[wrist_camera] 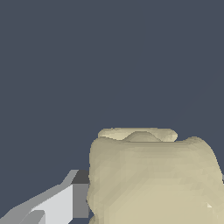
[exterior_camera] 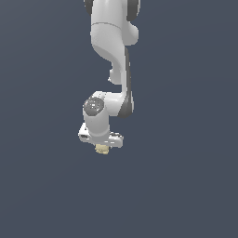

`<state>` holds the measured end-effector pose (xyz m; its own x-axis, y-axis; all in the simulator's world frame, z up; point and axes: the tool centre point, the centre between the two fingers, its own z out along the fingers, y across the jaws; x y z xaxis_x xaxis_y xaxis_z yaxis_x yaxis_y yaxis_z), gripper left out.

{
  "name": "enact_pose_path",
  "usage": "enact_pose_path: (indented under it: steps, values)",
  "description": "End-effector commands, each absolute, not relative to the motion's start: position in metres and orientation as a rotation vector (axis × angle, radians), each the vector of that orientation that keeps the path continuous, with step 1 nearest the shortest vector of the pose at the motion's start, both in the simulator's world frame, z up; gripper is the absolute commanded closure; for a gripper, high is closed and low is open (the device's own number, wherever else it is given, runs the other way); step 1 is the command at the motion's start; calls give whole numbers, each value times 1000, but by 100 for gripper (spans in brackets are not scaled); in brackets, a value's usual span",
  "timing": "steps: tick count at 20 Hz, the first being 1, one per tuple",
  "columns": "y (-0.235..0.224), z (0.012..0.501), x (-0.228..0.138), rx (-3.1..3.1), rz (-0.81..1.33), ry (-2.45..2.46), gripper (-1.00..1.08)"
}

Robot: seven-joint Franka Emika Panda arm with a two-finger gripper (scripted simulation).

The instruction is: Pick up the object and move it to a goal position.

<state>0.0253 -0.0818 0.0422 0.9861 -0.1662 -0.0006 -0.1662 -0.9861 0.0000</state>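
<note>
Everywhere around the arm lies one flat, featureless slate-blue ground, with no edges, walls or furniture to tell desk from room. Near the middle of the exterior view, the white end effector (exterior_camera: 103,145) points down over the object (exterior_camera: 102,149), a lumpy pale beige chunk. In the wrist view the object (wrist_camera: 153,179) sits against one grey finger (wrist_camera: 65,201); whether it is clamped I cannot tell.

I see a white arm (exterior_camera: 111,42) with dark grey joint bands, a white gripper (exterior_camera: 103,142), and beneath it a pale beige-yellow chunk (exterior_camera: 102,149). On my wrist feed one finger (wrist_camera: 61,203) shows white and grey against slate blue.
</note>
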Motion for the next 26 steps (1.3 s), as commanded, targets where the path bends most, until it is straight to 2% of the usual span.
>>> enact_pose_path:
  steps: [1,8,19,26]
  values:
    - [-84,45,22,-3131,0,263,108]
    - [-95,59,-2,-3130,0,262,108]
    - [-127,97,-64,-3130,0,263,108]
    - [-140,114,-89,-3130,0,263,108]
